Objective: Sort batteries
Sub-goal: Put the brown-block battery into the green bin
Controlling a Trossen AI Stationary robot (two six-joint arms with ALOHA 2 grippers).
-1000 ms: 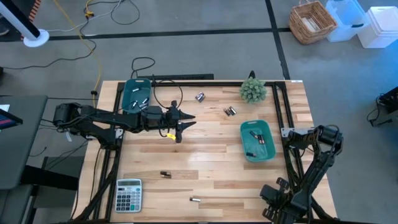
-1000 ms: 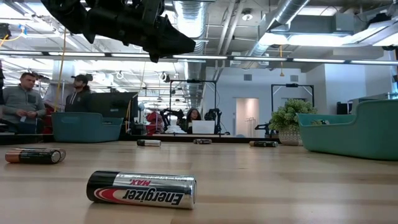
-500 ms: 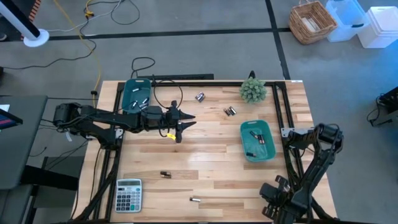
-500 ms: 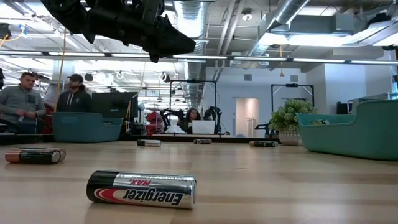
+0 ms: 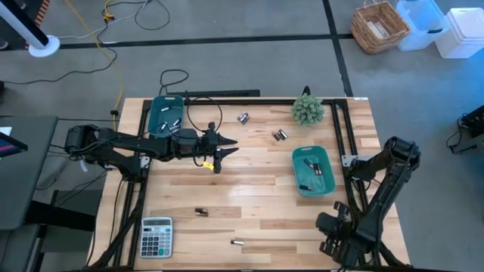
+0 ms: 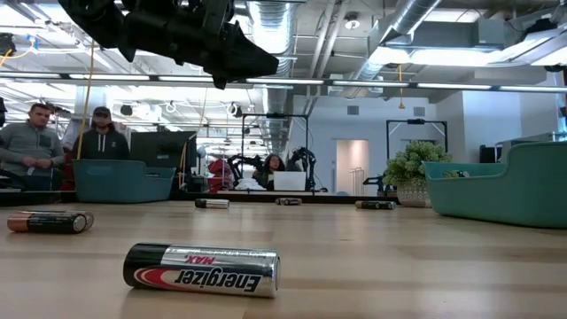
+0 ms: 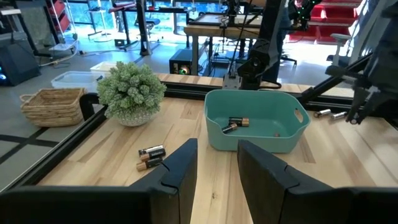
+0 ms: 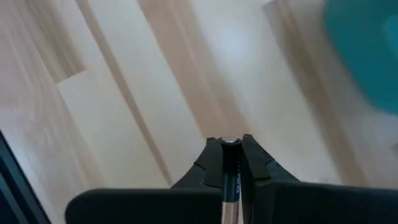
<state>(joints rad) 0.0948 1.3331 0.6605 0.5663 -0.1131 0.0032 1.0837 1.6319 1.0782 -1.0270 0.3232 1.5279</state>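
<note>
Right pincer (image 8: 231, 167) clenched on a slim battery (image 8: 231, 180), held endwise between the fingers above the wooden tabletop (image 5: 257, 181); in the overhead view that arm sits at the front right corner. Left pincer (image 5: 219, 156) hangs above the tabletop's left middle, fingers parted, nothing between them; its wrist view looks toward a teal bin (image 7: 255, 119).

Batteries scattered: one black-and-silver battery (image 6: 200, 268) lying on its side nearest the low camera, a pair further left. Three (image 5: 280, 134) lie near the small potted plant (image 5: 308, 110), one pair (image 5: 243, 117) at the far middle, a pair and one (image 5: 237, 242) toward the front edge. Right teal bin (image 5: 313, 171) holds a few batteries; left teal bin (image 5: 166, 115) also holds some. Calculator (image 5: 156, 236) at front left corner. People visible in the room beyond the tabletop
</note>
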